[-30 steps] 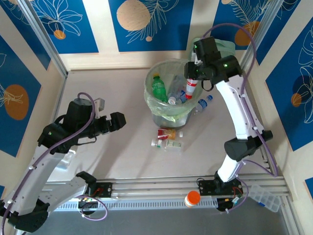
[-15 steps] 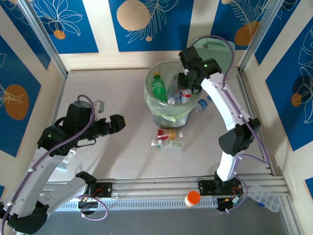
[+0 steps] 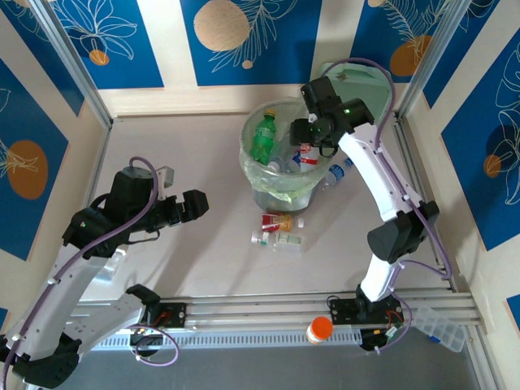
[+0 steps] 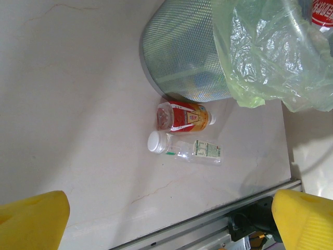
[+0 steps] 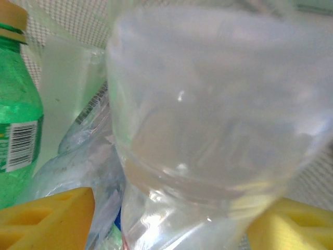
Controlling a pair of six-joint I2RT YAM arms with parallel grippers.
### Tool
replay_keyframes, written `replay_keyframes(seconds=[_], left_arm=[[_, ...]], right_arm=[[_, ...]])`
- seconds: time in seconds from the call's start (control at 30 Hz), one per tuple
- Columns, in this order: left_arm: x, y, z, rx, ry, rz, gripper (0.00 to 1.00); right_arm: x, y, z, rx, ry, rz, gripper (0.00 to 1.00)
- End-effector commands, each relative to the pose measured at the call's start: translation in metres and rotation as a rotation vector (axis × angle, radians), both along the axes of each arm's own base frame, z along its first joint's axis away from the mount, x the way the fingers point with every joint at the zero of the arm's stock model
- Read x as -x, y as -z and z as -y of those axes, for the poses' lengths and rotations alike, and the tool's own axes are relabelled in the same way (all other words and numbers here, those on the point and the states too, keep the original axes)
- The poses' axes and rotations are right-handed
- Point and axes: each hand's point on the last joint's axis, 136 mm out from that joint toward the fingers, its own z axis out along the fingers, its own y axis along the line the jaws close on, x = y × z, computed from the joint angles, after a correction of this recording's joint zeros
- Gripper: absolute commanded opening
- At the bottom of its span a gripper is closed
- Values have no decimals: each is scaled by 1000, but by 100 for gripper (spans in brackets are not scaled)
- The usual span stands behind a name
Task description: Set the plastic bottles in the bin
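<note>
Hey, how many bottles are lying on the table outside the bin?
3. A red-labelled bottle and a clear bottle lie side by side just in front of the bin. A blue-capped bottle lies against its right side. More may be hidden behind the bin.

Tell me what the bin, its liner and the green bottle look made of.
Bin: fine grey mesh, likely metal, though plastic is possible; a woven grid shows on its wall. Liner: thin pale green plastic film, glossy and crinkled. Green bottle: translucent glossy plastic; light passes through it, and a printed label wraps it.
</note>
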Motion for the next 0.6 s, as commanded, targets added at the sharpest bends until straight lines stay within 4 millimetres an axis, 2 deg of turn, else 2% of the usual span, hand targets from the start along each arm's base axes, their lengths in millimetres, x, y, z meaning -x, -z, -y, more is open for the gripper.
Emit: replay_keyframes(seconds=[0.0,0.17,0.57], left_arm=[[-3,-14,-6,-10,-13,47,99],[-2,-19,-6,-2,-10,57,99],[4,-19,-1,27,9,29,99]], right_arm=[[14,-45,15,-47,8,109,69],[20,-50,21,-106,9,131,58],[6,-2,6,-122,-15,-1,42]])
